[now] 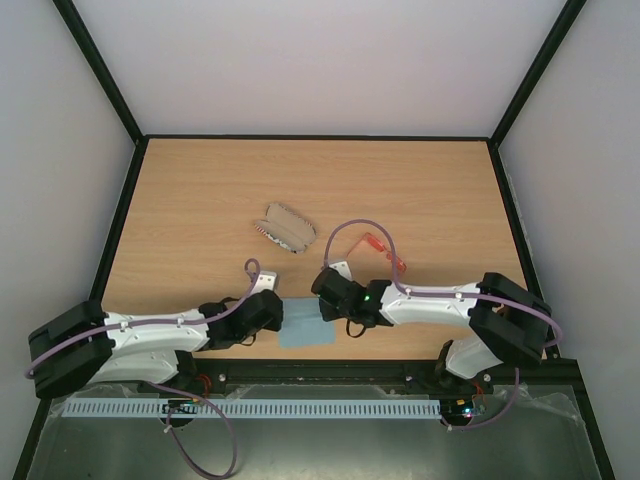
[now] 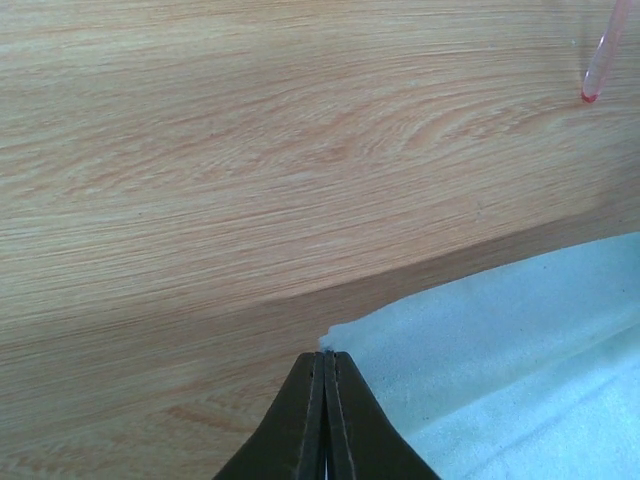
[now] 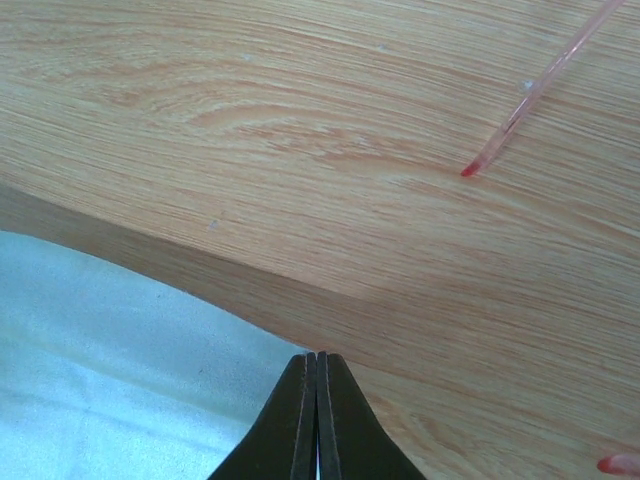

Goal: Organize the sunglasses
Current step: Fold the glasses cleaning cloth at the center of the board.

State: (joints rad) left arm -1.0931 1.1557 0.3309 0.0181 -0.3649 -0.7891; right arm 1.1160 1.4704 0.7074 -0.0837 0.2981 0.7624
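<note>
From above the sunglasses show their lenses; wrist views catch only their arm tips. The cloth runs off those views' edges.

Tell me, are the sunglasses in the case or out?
Out. The sunglasses lie on the bare table, right of the case and apart from it.

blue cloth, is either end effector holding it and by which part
Both seem to: the left end effector is shut on one corner of the blue cloth, the right end effector on its opposite side.
</note>
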